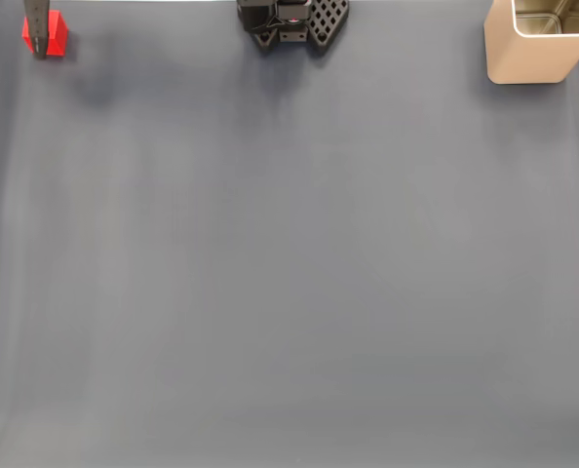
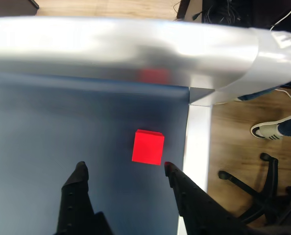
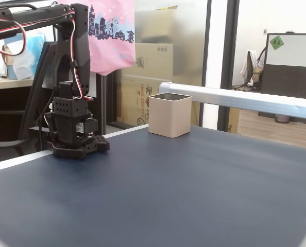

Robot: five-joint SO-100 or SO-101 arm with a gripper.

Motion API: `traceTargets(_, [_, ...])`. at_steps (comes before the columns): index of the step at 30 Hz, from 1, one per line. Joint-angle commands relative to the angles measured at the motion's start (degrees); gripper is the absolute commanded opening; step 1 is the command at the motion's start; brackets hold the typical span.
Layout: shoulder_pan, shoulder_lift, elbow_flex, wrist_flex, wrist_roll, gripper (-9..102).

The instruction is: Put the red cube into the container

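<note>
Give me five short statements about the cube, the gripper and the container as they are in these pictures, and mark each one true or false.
1. The small bright red cube lies on the dark blue mat. True.
2. The black two-finger gripper is shut on the cube. False: in the wrist view its fingers stand apart, the cube just beyond their tips, nearer the right-hand one.
3. The tall beige square container holds the cube. False: in a fixed view they sit at opposite top corners.
4. The container stands upright. True.
5. The container is lidded. False: its top is open, showing a shiny metallic inside.
</note>
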Motion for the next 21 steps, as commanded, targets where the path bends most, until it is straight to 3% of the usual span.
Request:
traceTargets(1, [0.88,-0.88,-2.55,-2.11,-0.35,36])
traceTargets(21, [1.14,-9.14,-1.67,-8.88,-0.53,36])
